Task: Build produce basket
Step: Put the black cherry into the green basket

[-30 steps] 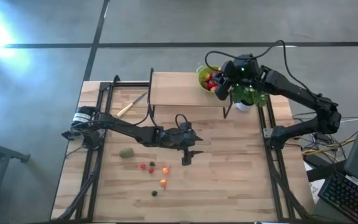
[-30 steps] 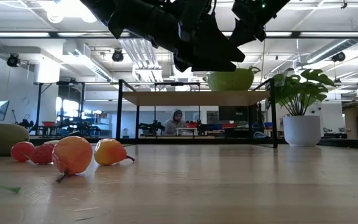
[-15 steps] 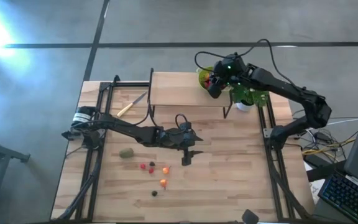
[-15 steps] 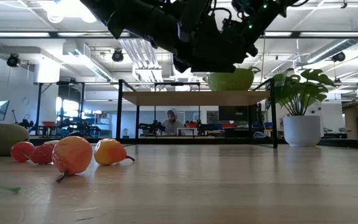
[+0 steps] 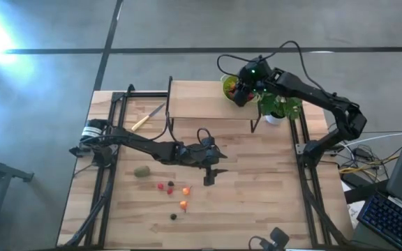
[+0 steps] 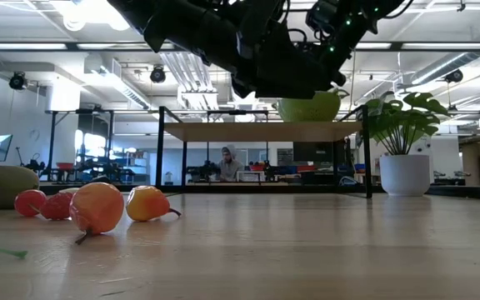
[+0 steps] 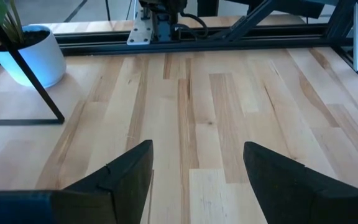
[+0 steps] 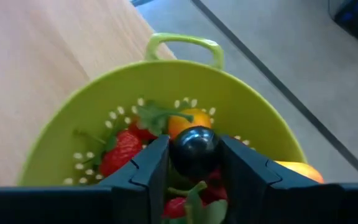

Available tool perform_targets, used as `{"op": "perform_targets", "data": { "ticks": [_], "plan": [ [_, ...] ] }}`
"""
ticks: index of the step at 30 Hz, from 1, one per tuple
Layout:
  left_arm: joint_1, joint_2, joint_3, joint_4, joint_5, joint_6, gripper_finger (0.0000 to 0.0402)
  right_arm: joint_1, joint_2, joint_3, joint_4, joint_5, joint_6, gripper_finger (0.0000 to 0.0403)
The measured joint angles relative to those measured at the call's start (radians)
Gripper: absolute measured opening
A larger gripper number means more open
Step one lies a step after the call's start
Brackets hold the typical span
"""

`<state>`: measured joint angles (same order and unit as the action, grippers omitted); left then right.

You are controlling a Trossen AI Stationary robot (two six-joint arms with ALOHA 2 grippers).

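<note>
High view: right gripper point(image 5: 239, 93) is directly above the produce basket point(image 5: 229, 86), a lime-green colander on the raised wooden shelf point(image 5: 201, 99), at the shelf end nearest the potted plant point(image 5: 276, 108). Left gripper point(image 5: 210, 174) hangs over the bare table point(image 5: 257, 202), off the shelf's front edge, fingers apart, nothing between them. Loose produce lies on the table well apart from the shelf: the kiwi-like fruit point(image 5: 142, 171) and small red berries point(image 5: 165, 187), orange fruits point(image 5: 184, 197) and two dark berries point(image 5: 173, 216). A yellow-handled knife point(image 5: 147, 117) lies beside the shelf, at the end far from the plant.

Low view: basket point(image 6: 310, 107) sits on the shelf point(image 6: 261, 131) just beside the plant point(image 6: 403, 142); dark arm bodies cross in front of it, fingers not distinguishable. Red and orange fruits point(image 6: 97, 207) lie on the table in front of the shelf, kiwi-like fruit point(image 6: 2, 185) at the frame edge. A person point(image 6: 228, 162) sits in the room behind, seen under the shelf.

Left wrist view: both fingers point(image 7: 126, 171) spread wide over bare planks, empty; white pot point(image 7: 33, 56) near a shelf leg.

Right wrist view: fingers point(image 8: 146, 165) flank a dark purple berry point(image 8: 194, 151), pads touching both its sides; berry sits just above the basket point(image 8: 104, 109), over strawberries point(image 8: 122, 149) and orange fruit already inside.
</note>
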<state>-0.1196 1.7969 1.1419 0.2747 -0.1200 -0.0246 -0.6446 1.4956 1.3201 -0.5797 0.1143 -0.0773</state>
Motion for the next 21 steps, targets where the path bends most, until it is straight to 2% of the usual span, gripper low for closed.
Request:
{"op": "perform_targets", "data": {
  "ticks": [14, 21],
  "plan": [
    [0.0, 0.0, 0.0, 0.002, 0.0, 0.002, 0.0257, 0.001, -0.002, 0.0, 0.0, -0.001, -0.002, 0.0227],
    [0.0, 0.0, 0.0, 0.002, 0.0, 0.002, 0.0257, 0.006, -0.023, 0.004, -0.007, -0.006, -0.009, 0.0262]
  ]
}}
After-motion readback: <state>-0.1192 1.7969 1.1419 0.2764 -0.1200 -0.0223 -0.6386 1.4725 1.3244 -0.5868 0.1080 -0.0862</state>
